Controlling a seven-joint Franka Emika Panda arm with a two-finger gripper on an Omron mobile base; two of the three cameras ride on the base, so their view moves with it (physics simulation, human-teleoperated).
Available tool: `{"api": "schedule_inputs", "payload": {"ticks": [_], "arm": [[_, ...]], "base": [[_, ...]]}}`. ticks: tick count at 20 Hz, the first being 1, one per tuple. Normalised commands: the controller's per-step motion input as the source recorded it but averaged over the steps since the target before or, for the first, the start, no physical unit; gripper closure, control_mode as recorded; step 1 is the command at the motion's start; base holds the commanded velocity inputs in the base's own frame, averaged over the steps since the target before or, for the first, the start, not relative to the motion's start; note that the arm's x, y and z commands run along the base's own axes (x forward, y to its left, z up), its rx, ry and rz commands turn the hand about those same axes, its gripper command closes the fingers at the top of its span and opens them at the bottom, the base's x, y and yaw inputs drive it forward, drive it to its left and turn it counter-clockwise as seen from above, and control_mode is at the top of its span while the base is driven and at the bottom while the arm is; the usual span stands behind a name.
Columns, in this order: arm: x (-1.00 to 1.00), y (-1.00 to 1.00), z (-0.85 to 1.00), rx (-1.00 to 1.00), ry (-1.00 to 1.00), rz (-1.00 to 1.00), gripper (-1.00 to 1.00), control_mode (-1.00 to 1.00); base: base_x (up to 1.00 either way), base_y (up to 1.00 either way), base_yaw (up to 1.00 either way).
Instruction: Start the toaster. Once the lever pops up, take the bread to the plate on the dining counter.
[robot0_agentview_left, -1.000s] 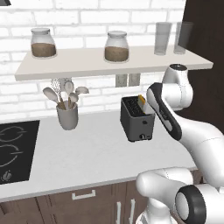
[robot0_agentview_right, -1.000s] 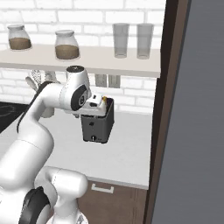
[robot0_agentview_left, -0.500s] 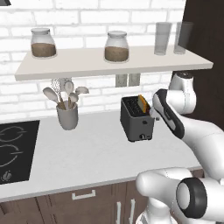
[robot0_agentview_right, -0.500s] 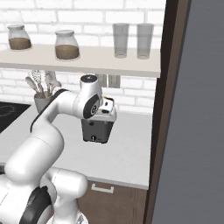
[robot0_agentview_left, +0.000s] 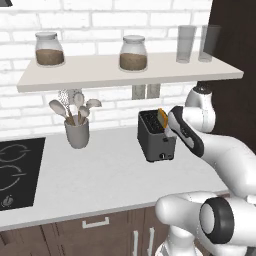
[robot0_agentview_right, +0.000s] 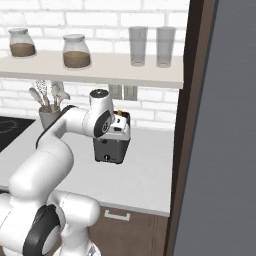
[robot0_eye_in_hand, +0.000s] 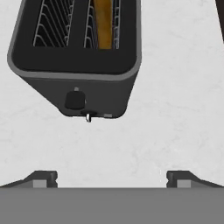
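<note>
Now the bread rides high in the toaster.
End effector (robot0_eye_in_hand: 109, 177), fingers wide and empty, has swung right to hover just in front of the toaster's lever end near the surface's back edge; bread (robot0_agentview_left: 162, 118) awaits lifting.

We see our white arm (robot0_agentview_left: 210, 145) bent over the right end of the dark toaster (robot0_agentview_left: 156, 136), which stands on the pale tabletop (robot0_agentview_left: 100, 175) with the bread (robot0_agentview_left: 162, 119) sticking up from the slot nearest our jaws, though the jaws themselves are hidden behind our forearm. Farther from the jaws, past the toaster's other end, a grey utensil holder (robot0_agentview_left: 77, 132) with pale spoons stands near the wall, and a black hob (robot0_agentview_left: 17, 170) lies beyond it. Above the jaws runs a white shelf (robot0_agentview_left: 125, 72) carrying two lidded jars (robot0_agentview_left: 133, 52) and two clear glasses (robot0_agentview_left: 186, 44).
</note>
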Motion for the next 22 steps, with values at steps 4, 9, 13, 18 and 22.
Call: {"api": "schedule_inputs", "payload": {"ticks": [4,9,13,18,22], "arm": [[0.30,0.38,-0.14,0.00,0.00,0.00,-1.00,-1.00],[0.32,0.14,-0.08,0.00,0.00,0.00,-1.00,-1.00],[0.25,0.00,-0.01,0.00,0.00,0.00,-1.00,-1.00],[0.23,0.00,-0.01,0.00,0.00,0.00,-1.00,-1.00],[0.17,0.00,-0.03,0.00,0.00,0.00,-1.00,-1.00]], "base": [[0.00,0.00,0.00],[0.00,0.00,0.00],[0.00,0.00,0.00],[0.00,0.00,0.00],[0.00,0.00,0.00]]}}
